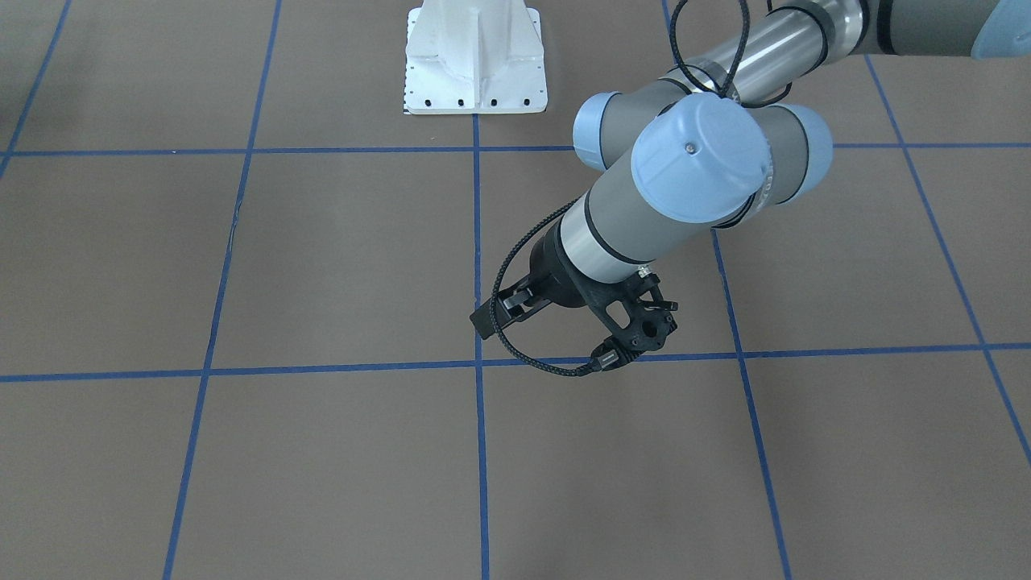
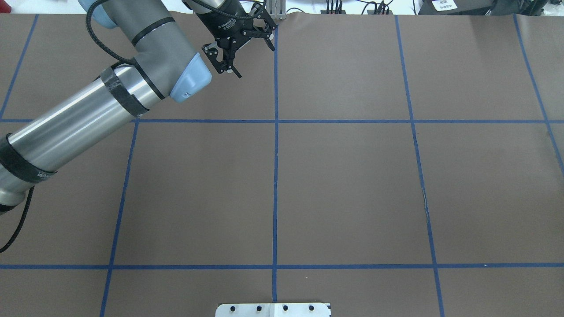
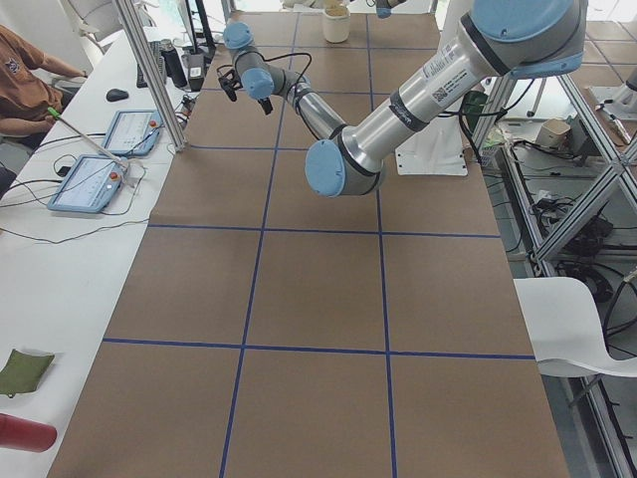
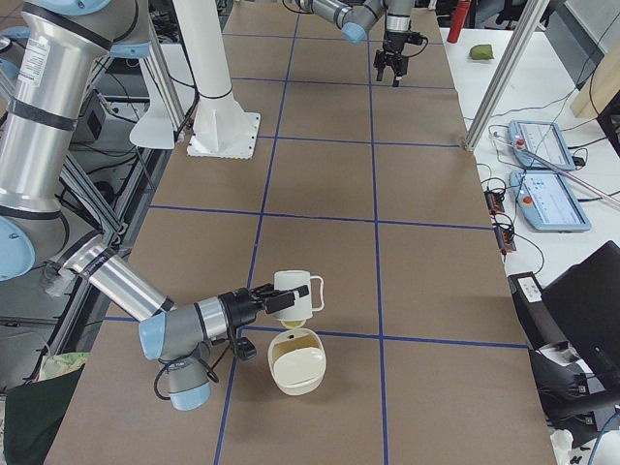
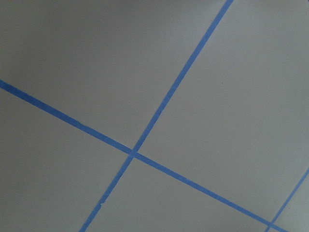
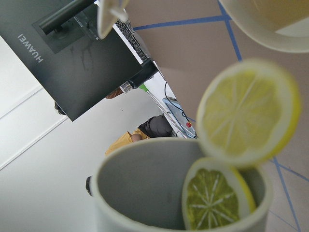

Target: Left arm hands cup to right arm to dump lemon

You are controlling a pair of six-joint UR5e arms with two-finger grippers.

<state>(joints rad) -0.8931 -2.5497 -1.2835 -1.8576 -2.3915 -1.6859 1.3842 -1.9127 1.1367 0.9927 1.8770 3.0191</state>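
Two round, segmented lemon slices at mouth of smooth cup

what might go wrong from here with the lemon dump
1. One lemon slice is out past the rim of the tipped cup. In the right wrist view the off-white bowl shows only at the frame's corner, so the slice may miss it and land on the table.
2. A second slice sits in the cup's mouth. It may cling to the wall and not drop out.
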